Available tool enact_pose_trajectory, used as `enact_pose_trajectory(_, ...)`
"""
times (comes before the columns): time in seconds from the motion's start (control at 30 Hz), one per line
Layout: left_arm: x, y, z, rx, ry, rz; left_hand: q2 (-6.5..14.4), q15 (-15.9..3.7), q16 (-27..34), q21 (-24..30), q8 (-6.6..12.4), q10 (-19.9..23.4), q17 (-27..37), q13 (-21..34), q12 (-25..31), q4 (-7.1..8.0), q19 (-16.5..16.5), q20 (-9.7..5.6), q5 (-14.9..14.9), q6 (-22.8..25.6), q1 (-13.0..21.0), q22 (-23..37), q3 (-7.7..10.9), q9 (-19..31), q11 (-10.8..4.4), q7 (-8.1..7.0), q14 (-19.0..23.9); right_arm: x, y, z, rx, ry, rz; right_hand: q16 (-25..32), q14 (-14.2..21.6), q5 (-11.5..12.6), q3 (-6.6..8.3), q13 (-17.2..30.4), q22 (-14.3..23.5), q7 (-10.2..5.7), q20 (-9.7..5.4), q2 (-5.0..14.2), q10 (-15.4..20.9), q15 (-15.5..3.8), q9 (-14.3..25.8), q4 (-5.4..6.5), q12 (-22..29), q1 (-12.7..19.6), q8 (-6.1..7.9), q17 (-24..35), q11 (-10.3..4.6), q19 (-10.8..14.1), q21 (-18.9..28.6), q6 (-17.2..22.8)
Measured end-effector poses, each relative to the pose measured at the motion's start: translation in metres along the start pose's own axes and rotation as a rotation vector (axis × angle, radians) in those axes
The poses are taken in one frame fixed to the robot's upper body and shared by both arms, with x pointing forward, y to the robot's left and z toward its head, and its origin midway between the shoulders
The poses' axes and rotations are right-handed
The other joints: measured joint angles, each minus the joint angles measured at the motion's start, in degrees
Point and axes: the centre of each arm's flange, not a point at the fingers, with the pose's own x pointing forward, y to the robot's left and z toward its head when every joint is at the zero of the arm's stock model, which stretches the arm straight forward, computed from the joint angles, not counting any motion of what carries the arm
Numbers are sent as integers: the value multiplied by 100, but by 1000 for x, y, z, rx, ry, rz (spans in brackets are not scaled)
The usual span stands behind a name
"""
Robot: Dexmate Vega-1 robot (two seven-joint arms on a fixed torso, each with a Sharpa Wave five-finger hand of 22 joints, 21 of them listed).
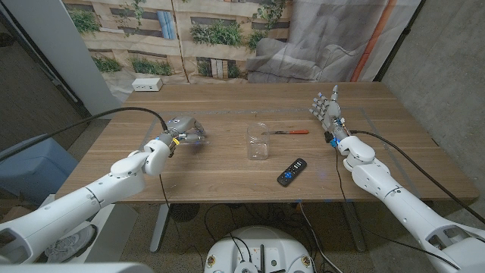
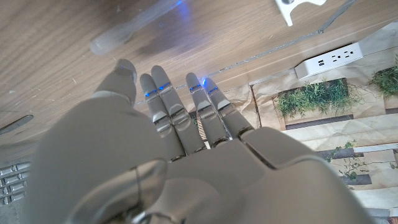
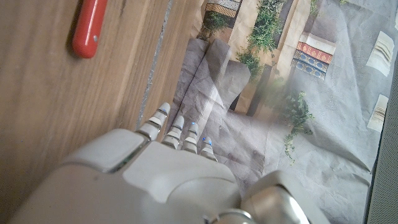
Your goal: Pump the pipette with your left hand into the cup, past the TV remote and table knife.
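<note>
Where backdrop (image 1: pixel 227 30) hangs, wooden table (image 1: pixel 227 163).

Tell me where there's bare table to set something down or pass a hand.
Bare wood lies between the left hand and the cup, and along the far edge beside the power strip. It is crowded mid-right: cup, table knife and TV remote sit close, with the right hand just beyond.

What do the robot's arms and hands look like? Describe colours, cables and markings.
Both arms are glossy white with rounded segments, and a black cable runs to each wrist. The left hand and right hand are grey metal with small blue fingertip lights. A yellow band marks the left wrist.
</note>
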Motion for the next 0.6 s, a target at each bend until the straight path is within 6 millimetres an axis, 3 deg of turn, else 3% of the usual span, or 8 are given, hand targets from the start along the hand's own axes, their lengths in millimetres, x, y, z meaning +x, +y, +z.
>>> enact_pose_trajectory(0.3, -1, 0, -3, 14, 0, -10, -331, 51, 0, -43, -62, -575, 16, -36, -84, 39, -144, -1, 0, -507, -331, -13, -195, -32, -3, -28, -242, 0, 0, 0, 0, 0, 0, 0, 0, 0, 0, 0, 0, 0, 0, 0, -12, 0, 0, 0, 0, 0, 0, 0, -12, 0, 0, 0)
enact_pose_trajectory(0.6, 0, 5, -6, 16, -8, -27, -581, 105, 0, -133, -62, -1578, 15, -91, -108, 73, -431, 21, 0, -1311, -716, -29, -485, -46, -5, -91, -910, 0, 0, 0, 0, 0, 0, 0, 0, 0, 0, 0, 0, 0, 0, 0, -12, 0, -1, 0, 0, 0, 0, 0, -12, 0, 0, 0)
